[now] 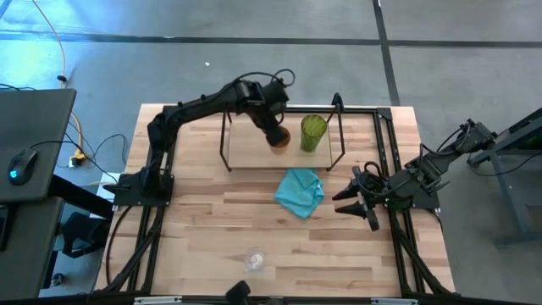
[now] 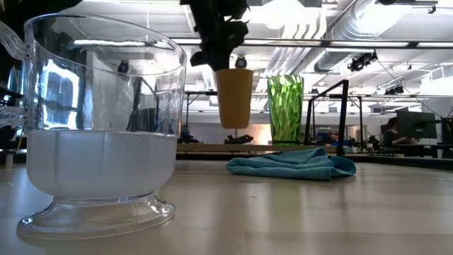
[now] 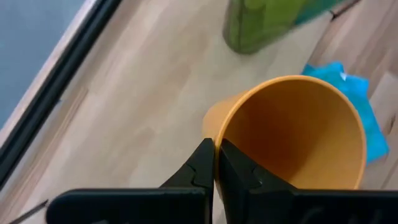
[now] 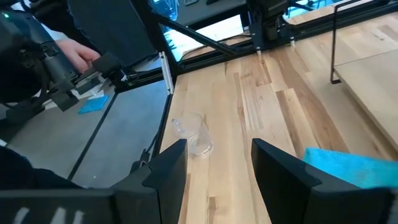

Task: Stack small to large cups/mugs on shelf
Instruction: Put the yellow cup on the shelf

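Orange cup (image 1: 280,136) hangs upright, rim pinched tight in my left claw (image 3: 214,163); green tumbler (image 1: 312,133) stands at three o'clock.

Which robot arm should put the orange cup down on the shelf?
The left one, I think. Its fingers are shut on the rim of the orange plastic cup, held above the wood-based metal shelf beside the tall green tumbler. The right gripper waits open, away from the shelf.
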Tool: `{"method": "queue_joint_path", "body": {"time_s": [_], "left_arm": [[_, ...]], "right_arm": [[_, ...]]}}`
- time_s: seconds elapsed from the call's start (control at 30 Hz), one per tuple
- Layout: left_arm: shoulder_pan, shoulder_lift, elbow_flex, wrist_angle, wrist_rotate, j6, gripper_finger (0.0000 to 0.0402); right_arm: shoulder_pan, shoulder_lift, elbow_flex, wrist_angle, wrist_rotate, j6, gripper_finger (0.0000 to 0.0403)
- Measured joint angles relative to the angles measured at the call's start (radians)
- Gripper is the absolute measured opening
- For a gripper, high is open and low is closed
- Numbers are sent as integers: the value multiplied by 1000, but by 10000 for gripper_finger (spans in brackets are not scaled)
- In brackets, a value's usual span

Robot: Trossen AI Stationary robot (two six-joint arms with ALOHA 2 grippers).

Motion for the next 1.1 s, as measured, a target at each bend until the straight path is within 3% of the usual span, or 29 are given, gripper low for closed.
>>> {"method": "queue_joint_path", "body": {"time_s": [0.5,1.1], "left_arm": [[74,0,0,63,22,-1,0],[74,68,2,41,25,10,0]], "right_arm": [[-34,0,0,-8,26,-9,172],[-66,0,0,-28,14,-2,172]]}}
